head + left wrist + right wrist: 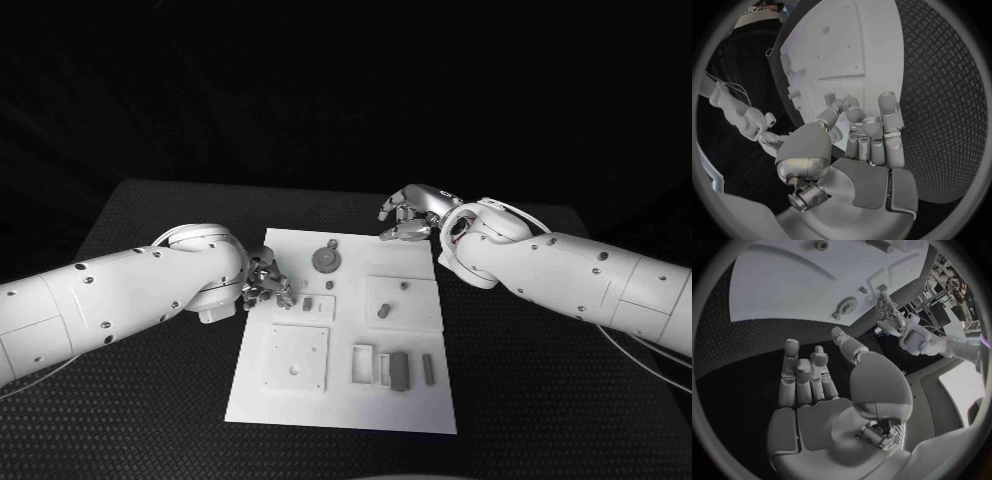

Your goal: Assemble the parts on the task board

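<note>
Left hand (268, 281): pinching small part (287, 296) at task board (346, 400) left edge; seating judged next. Right hand (411, 214): released, far edge.

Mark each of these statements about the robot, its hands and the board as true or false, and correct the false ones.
1. The left hand is at the board's left edge. True.
2. The right hand holds the round part. False: its palm is bare in the right wrist view, and the round part lies on the board, apart from it.
3. The board lies on a black table. True.
4. The right hand hangs over the board's near edge. False: it is at the far edge, by the far right corner.
5. The square plate lies on the board's left half. True.
</note>
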Controlling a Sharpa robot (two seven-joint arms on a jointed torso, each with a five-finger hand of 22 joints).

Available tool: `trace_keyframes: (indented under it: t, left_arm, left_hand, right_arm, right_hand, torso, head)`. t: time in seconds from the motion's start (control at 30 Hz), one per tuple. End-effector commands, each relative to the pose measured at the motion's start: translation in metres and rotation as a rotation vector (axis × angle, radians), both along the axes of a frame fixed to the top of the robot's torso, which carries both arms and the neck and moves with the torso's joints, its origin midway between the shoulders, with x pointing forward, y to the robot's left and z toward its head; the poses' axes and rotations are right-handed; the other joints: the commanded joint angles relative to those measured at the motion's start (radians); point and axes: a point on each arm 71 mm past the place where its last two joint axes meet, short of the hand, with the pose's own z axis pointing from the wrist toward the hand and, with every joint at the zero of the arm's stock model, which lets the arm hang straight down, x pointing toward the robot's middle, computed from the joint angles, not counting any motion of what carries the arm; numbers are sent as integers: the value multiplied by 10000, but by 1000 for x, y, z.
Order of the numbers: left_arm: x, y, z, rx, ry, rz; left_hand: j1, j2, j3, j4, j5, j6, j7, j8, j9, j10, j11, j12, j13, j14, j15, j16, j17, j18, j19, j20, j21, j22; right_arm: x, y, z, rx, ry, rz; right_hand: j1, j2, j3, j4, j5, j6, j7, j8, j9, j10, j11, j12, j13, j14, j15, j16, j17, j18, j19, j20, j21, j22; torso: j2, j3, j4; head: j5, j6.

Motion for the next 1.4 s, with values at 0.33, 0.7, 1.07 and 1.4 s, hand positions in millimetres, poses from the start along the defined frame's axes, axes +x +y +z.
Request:
trace_keyframes:
  t: [0.33,0.7,1.07,1.4]
  left_arm:
    - [1,-5,-4,999,353,-841]
    - [6,-1,-3,1137,498,-870]
    - [9,0,-2,1197,609,-902]
    - [7,-1,-3,1268,870,-1084]
  left_hand:
    - [351,-39,67,-137,11,234,232,207,21,50,15,49,0,-67,-12,52,-3,-28,-56,10,43,213]
    - [637,-151,110,-137,12,214,241,239,-4,39,24,52,13,-91,21,68,0,-37,-85,8,72,215]
    - [699,-143,120,-134,13,214,240,247,-12,41,23,56,17,-90,26,75,2,-41,-87,9,82,215]
    - [711,-169,100,-133,10,208,244,250,-17,39,26,58,21,-94,32,81,4,-48,-92,15,88,217]
  right_arm:
    - [0,1,-1,-55,60,100]
    - [0,2,-1,-54,66,112]
    - [0,2,-2,-54,71,111]
    - [0,2,-2,-64,91,125]
  right_hand:
    - [-123,18,36,30,-1,-23,59,-38,-13,-25,14,9,-16,22,-31,-43,-16,158,-33,10,-49,175]
    - [-125,18,38,29,-1,-24,60,-38,-14,-26,14,10,-17,22,-31,-43,-17,158,-33,10,-49,175]
    - [-127,18,40,29,-1,-25,60,-38,-15,-26,15,11,-18,22,-31,-42,-17,158,-32,10,-49,176]
    - [-128,17,41,28,-1,-26,61,-38,-15,-27,15,12,-19,21,-30,-42,-17,158,-32,10,-49,176]
  torso:
    - [3,6,0]
    - [-1,2,4]
    - [-3,1,9]
    - [-4,3,10]
  head:
    - [-10,-29]
    - [-12,-47]
    - [-22,-43]
    - [-29,-60]
